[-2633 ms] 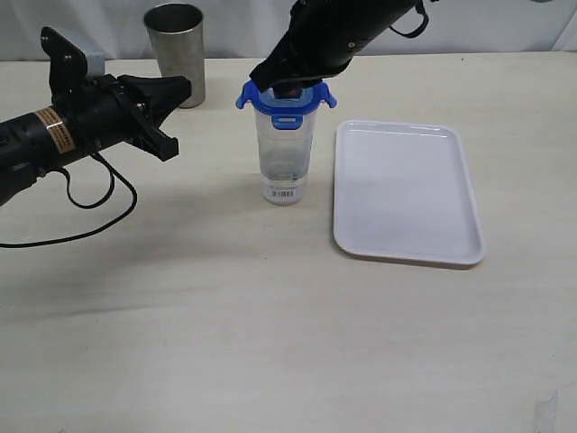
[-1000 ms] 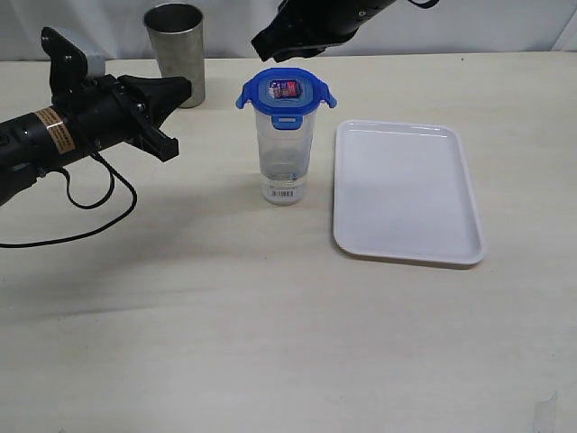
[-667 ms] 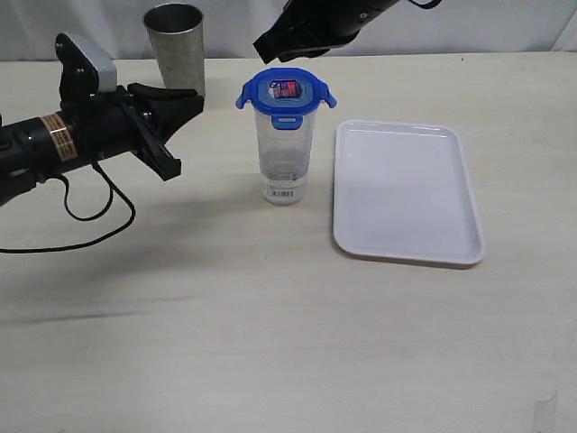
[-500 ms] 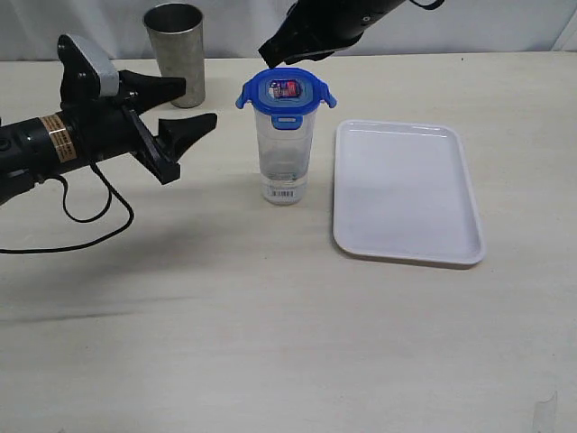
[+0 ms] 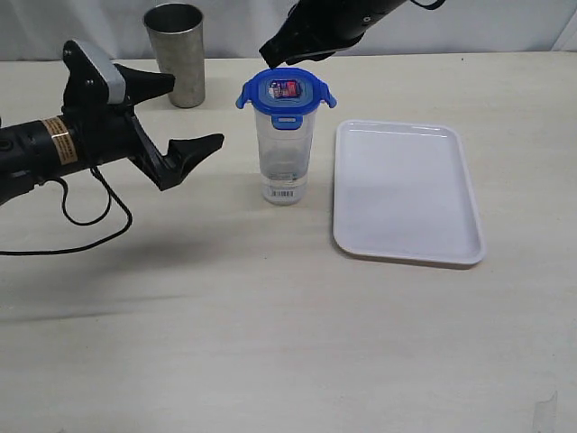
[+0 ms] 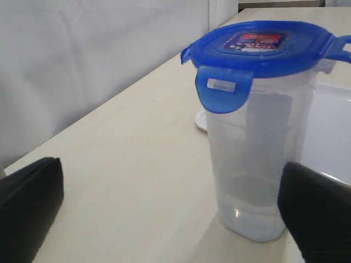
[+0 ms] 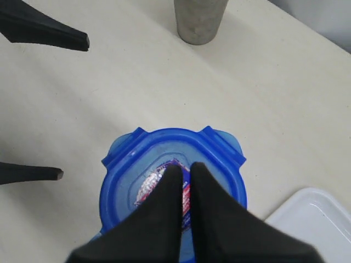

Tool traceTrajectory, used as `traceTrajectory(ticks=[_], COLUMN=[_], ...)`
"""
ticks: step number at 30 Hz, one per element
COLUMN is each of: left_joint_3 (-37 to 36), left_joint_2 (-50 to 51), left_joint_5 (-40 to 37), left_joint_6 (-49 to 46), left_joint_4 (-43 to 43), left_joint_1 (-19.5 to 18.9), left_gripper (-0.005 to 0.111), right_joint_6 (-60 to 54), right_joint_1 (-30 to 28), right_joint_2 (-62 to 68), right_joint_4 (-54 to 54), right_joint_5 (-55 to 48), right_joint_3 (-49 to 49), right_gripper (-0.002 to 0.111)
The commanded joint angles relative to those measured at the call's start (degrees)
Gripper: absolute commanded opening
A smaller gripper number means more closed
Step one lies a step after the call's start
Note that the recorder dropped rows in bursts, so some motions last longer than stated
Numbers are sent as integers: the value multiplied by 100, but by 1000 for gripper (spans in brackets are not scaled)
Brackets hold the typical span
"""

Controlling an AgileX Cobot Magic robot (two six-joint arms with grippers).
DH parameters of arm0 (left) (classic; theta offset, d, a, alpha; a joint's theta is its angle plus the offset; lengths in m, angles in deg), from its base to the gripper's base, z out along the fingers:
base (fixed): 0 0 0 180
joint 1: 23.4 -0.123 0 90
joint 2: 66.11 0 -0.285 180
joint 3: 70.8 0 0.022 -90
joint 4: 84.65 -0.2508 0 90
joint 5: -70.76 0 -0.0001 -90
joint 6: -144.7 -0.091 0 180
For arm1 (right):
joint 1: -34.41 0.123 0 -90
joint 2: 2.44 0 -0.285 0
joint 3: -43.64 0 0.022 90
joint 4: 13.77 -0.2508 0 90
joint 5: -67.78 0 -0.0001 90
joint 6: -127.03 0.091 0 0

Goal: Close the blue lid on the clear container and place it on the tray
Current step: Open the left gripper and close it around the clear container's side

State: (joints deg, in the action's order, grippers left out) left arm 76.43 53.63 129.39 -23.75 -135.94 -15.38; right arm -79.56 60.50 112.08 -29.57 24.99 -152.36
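Observation:
The clear container [image 5: 286, 162] stands upright on the table left of the tray [image 5: 406, 194], with the blue lid [image 5: 286, 93] sitting on its rim. My left gripper [image 5: 195, 112] is open, level with the container's left side and a short gap from it. In the left wrist view the lid [image 6: 258, 46] and container [image 6: 255, 164] lie ahead, between the spread fingers [image 6: 27, 211]. My right gripper [image 5: 270, 56] hovers just above the lid, shut and empty. The right wrist view shows its tips [image 7: 184, 167] over the lid's [image 7: 126, 181] label.
A grey steel cup [image 5: 175, 52] stands at the back left, behind my left gripper, and also shows in the right wrist view [image 7: 198, 19]. The white tray holds nothing. A black cable [image 5: 86, 216] trails under the left arm.
My left gripper has opened wide and moved right toward the container. My right gripper lifted off the lid and now holds just above it. Container and lid have not moved.

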Motion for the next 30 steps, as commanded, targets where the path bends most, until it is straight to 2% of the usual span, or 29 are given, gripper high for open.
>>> traceTrajectory(ticks=[1, 8, 16, 20, 30], left_joint_3=[38, 141, 845, 1148, 1709], left_joint_2=[100, 653, 1280, 1467, 1849], left_joint_5=[-72, 45, -140, -130, -209], left_joint_6=[214, -61, 134, 380, 570], left_joint_4=[-62, -62, -51, -332, -294], left_joint_1=[189, 537, 978, 1103, 1198], left_gripper=[105, 105, 105, 105, 105], right_joint_6=[11, 53, 85, 85, 85], right_joint_1=[5, 5, 5, 5, 5], right_joint_2=[-60, -60, -60, -60, -60], right_joint_4=[51, 51, 51, 51, 28], right_joint_5=[52, 52, -5, -70, -70], right_joint_3=[30, 30, 30, 30, 30], right_gripper=[5, 5, 5, 5, 5])
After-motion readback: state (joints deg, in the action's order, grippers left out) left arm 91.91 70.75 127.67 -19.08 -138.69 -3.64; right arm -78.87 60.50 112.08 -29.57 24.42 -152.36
